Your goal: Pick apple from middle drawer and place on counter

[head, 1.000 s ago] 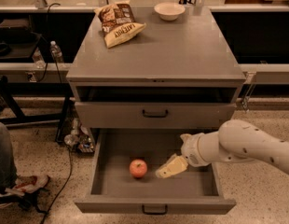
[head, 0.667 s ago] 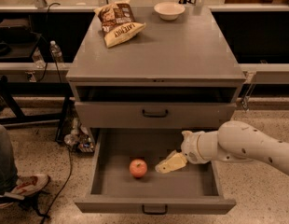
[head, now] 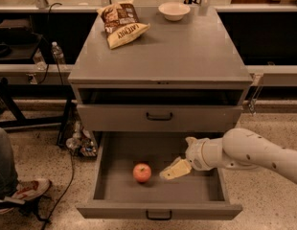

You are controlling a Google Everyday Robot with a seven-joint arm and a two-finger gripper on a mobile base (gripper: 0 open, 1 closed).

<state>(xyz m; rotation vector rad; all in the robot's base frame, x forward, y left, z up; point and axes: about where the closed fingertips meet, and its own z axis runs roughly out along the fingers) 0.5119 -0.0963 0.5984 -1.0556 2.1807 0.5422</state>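
Warm, dimmish indoor light, source overhead. Counter (head: 187,51) evenly lit, matte, no glare; chip bag (head: 122,23) w/ faint sheen and a short shadow. Recess (head: 158,97) under counter dark. Middle drawer (head: 158,210) interior shaded, esp. along back wall. Apple (head: 142,172) shows 1 small highlight, soft shadow beneath. Gripper (head: 175,169), in drawer just right of apple, pale, top-lit; arm (head: 254,152) is the brightest thing. Bkgd under benches near black.

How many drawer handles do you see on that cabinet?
2. The upper handle is on the closed drawer front; the lower handle is on the front of the open middle drawer. The gripper is inside that drawer, right of the apple. No others show.
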